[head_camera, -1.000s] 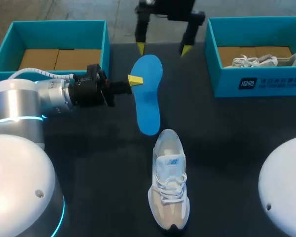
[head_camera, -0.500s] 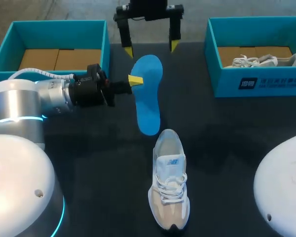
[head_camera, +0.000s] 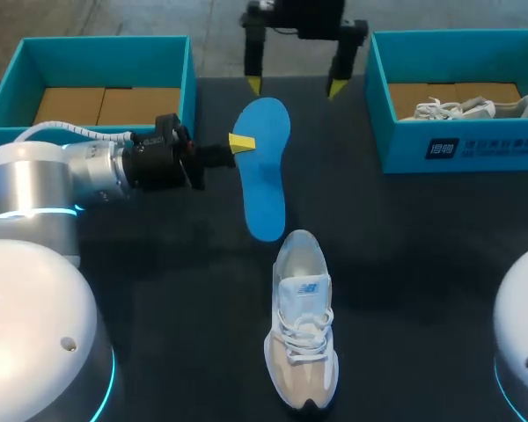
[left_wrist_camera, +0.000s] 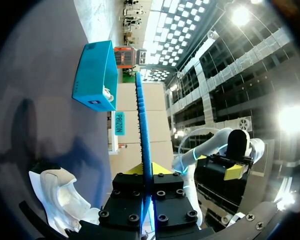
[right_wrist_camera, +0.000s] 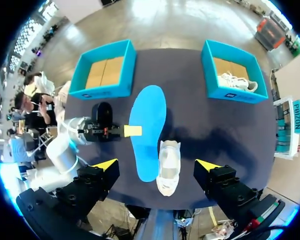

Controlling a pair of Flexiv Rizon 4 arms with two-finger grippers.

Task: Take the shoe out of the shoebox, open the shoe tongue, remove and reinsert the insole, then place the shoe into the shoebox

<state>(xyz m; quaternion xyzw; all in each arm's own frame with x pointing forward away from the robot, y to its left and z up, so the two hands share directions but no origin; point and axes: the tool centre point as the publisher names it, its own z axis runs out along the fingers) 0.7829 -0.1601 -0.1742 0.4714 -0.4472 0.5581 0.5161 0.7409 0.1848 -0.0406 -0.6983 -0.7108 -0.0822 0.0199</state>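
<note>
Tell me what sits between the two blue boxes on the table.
In the head view, between the left box and the right box lies the blue insole, shut in the left gripper; the open right gripper hangs farther back.

1 dark, matte table (head_camera: 440,237) spans the scene. Soft light leaves faint shadows on its middle.

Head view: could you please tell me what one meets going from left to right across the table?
The left shoebox → the blue insole, held by the left gripper → the right shoebox.
</note>
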